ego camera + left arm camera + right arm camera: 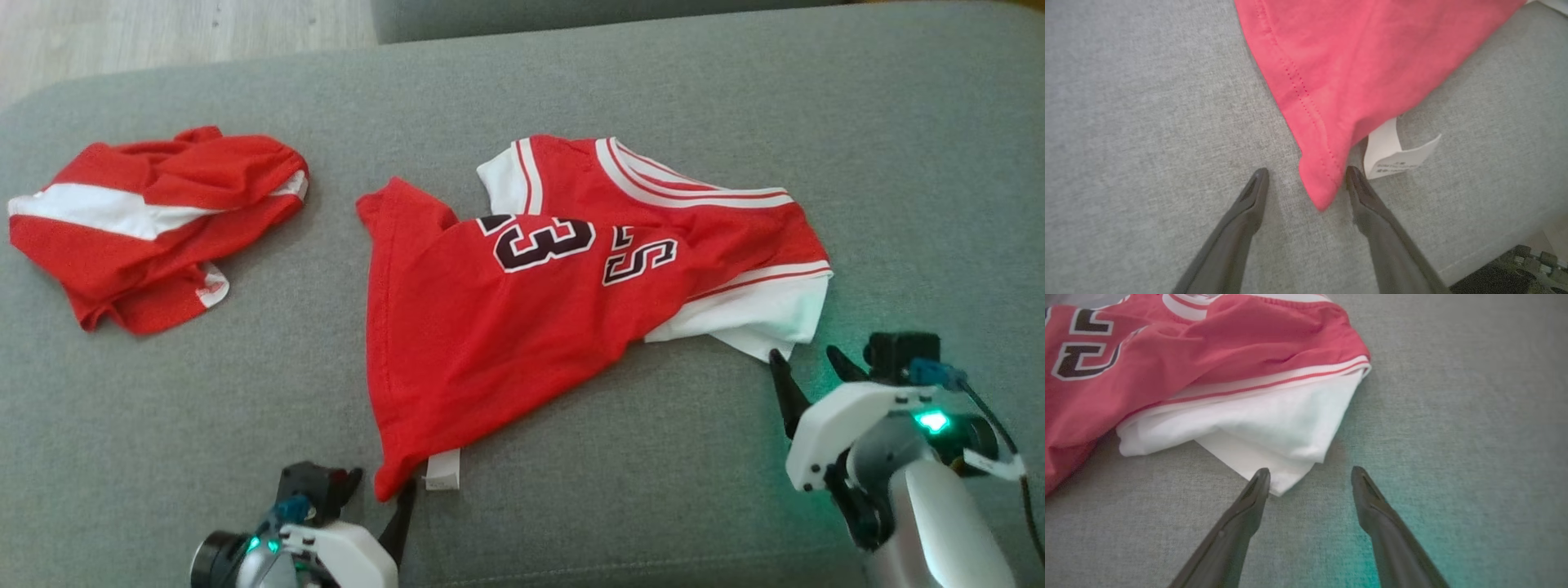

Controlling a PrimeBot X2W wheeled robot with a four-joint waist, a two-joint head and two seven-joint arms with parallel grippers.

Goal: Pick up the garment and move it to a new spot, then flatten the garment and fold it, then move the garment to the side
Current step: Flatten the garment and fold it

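Left fingers (1249,204), released, straddle the jersey's (506,327) near hem corner. Right fingers (1372,498), also released, nearly touch its sleeve (1274,428).

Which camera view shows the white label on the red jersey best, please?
The left wrist view: the label is large, its print visible, poking from under the corner of the jersey. The head view shows it small and far. The right wrist view faces the white sleeve.
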